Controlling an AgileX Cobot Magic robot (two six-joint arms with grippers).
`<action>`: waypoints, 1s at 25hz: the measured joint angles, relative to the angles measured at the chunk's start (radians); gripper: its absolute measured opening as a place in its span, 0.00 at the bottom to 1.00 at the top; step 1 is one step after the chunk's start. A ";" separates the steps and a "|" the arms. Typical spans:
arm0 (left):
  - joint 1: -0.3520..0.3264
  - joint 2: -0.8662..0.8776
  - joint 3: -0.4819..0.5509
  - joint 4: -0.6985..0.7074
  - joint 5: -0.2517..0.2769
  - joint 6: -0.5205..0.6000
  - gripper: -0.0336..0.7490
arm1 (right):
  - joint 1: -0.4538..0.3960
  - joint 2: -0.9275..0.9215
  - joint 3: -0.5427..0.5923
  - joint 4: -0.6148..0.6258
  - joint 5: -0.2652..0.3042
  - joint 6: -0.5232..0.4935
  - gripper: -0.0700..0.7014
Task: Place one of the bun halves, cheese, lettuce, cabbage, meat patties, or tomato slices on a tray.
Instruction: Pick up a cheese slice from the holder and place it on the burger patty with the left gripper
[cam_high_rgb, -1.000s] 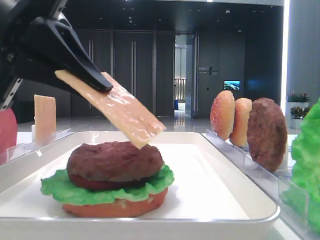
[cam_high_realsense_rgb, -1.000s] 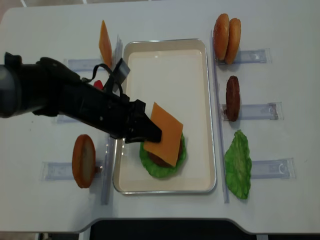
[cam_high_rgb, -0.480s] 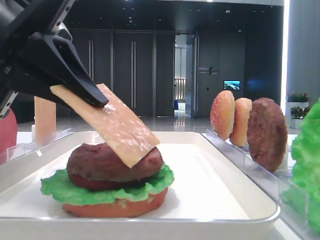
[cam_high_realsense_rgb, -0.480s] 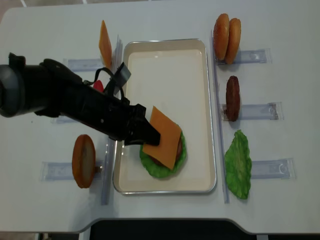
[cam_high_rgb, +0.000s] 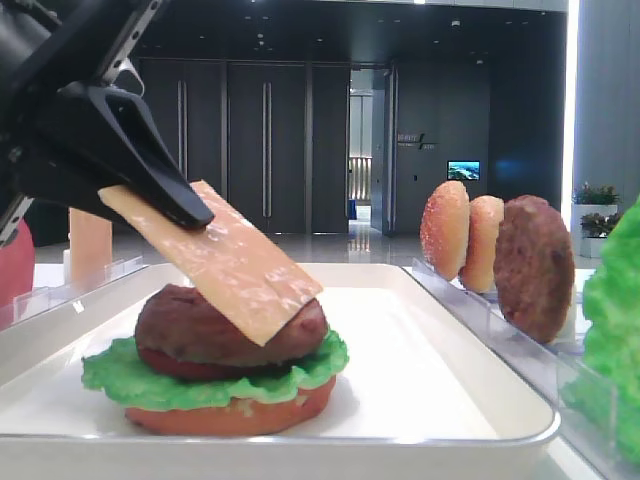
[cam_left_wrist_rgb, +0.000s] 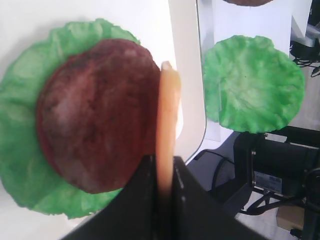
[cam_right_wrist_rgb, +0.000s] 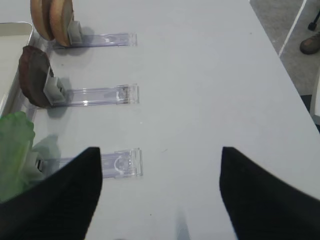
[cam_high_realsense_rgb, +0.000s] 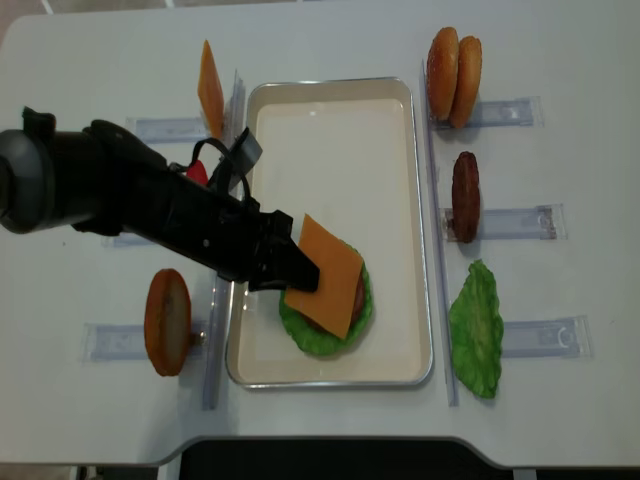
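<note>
While the left gripper (cam_high_rgb: 165, 195) pinches the cheese (cam_high_rgb: 225, 265) by its upper edge, the low side view shows the slice tilted, lower corner touching the patty (cam_high_rgb: 215, 325), which sits on lettuce (cam_high_rgb: 130, 380) and a bun base in the tray (cam_high_rgb: 440, 400).

Right wrist view: right gripper (cam_right_wrist_rgb: 160, 192) spread wide, empty, over bare table near the racks.

Left wrist view: jaws pressed on the cheese (cam_left_wrist_rgb: 165, 130), seen edge-on, over the patty's (cam_left_wrist_rgb: 95, 127) right part.

Top view: cheese (cam_high_realsense_rgb: 325, 275) sits slightly left of stack centre.

Best approach, I'd say: lower w/ wrist flattening, nudge right to centre, let go only once the slice lies flat, else it may slide off.
</note>
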 joint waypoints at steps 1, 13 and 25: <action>0.000 0.000 0.000 0.000 0.000 0.000 0.08 | 0.000 0.000 0.000 0.000 0.000 0.000 0.71; 0.000 0.001 0.000 0.015 -0.018 -0.025 0.37 | 0.000 0.000 0.000 0.000 0.000 0.000 0.71; 0.000 -0.021 -0.002 0.137 -0.021 -0.163 0.70 | 0.000 0.000 0.000 0.000 0.000 0.000 0.71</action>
